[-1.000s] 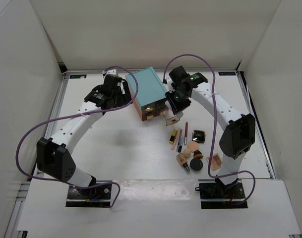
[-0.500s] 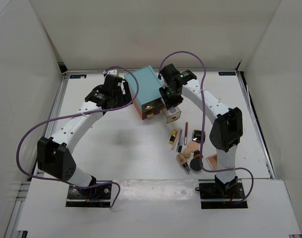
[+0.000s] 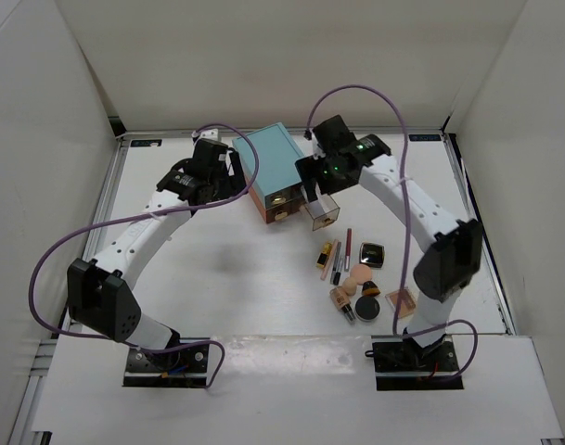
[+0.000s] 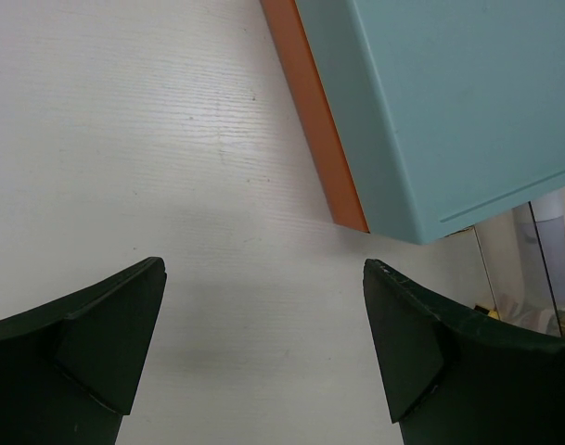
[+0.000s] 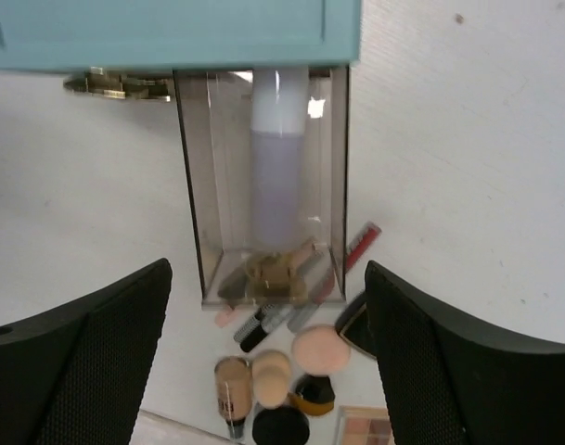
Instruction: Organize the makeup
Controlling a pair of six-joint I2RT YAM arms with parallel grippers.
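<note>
The makeup lies in a loose pile right of centre: a gold lipstick tube point(image 3: 327, 254), slim black sticks point(image 3: 338, 264), peach sponges point(image 3: 361, 275), a round black compact point(image 3: 367, 307) and a square tan-pink palette point(image 3: 400, 301). A silver-lilac tube point(image 5: 277, 176) lies lengthwise inside the pulled-out clear drawer point(image 5: 194, 241). My right gripper point(image 5: 266, 267) hangs open above that drawer point(image 3: 323, 215), holding nothing. In the top view the right gripper point(image 3: 317, 188) is at the box's front. My left gripper point(image 3: 237, 178) is open beside the box's left side, with bare table between its fingers point(image 4: 124, 315).
The teal drawer box point(image 3: 275, 167) with an orange base point(image 4: 314, 111) stands at the back centre, and a gold handle point(image 5: 115, 85) shows on its shut drawer. A tan foundation bottle point(image 3: 340, 298) and a square black compact point(image 3: 372, 254) lie in the pile. White walls enclose the table.
My right gripper has moved from the drawer's front end back toward the box, and its jaws have opened. The left arm has not moved.
</note>
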